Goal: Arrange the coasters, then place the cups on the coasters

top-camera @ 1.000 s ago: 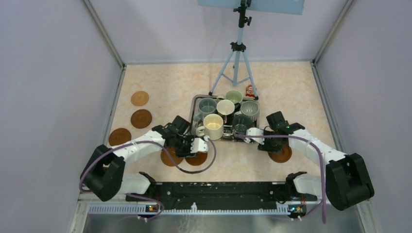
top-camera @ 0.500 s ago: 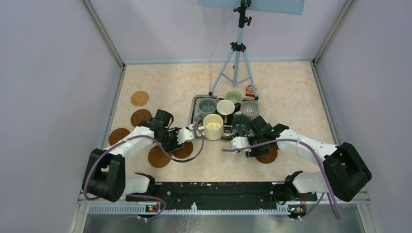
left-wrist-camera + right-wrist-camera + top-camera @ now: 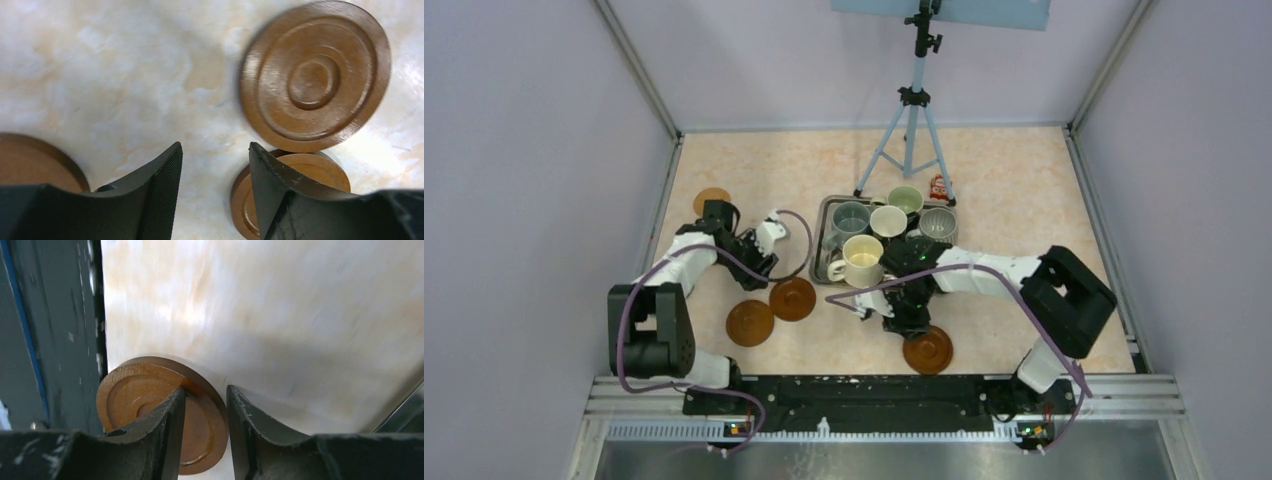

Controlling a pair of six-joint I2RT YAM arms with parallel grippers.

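Observation:
Several cups stand in the steel tray (image 3: 824, 214), the large cream cup (image 3: 862, 260) nearest. My right gripper (image 3: 910, 328) (image 3: 205, 405) is low near the table's front edge. It is part open over the rim of a brown coaster (image 3: 929, 352) (image 3: 145, 395), one finger on its top and one outside its edge. My left gripper (image 3: 762, 240) (image 3: 215, 165) hangs open over bare table left of the tray, holding nothing. Around it lie three coasters: one (image 3: 315, 75) ahead, one (image 3: 300, 180) partly under a finger, one (image 3: 30, 160) at the left edge.
Two coasters (image 3: 750, 322) (image 3: 793, 298) lie close together front-left of the tray, and another (image 3: 712, 197) peeks out by the left wall. A tripod (image 3: 913, 130) stands behind the tray. The black rail (image 3: 55, 330) borders the table's front.
My right gripper swung left and toward the front edge, taking its coaster along and narrowing its jaws. My left arm swung left and back, away from two coasters, and its jaws widened slightly.

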